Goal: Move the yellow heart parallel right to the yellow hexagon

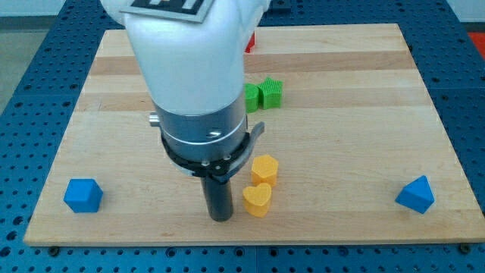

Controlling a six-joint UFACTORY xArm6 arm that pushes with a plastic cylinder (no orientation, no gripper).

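The yellow heart lies near the view's bottom, just below and touching the yellow hexagon. My tip stands on the board just left of the yellow heart, a small gap apart. The arm's white and black body covers the board above the tip.
A green star with a green block against its left side sits above the hexagon. A red block peeks out behind the arm at the top. A blue block lies at bottom left, a blue triangle at bottom right.
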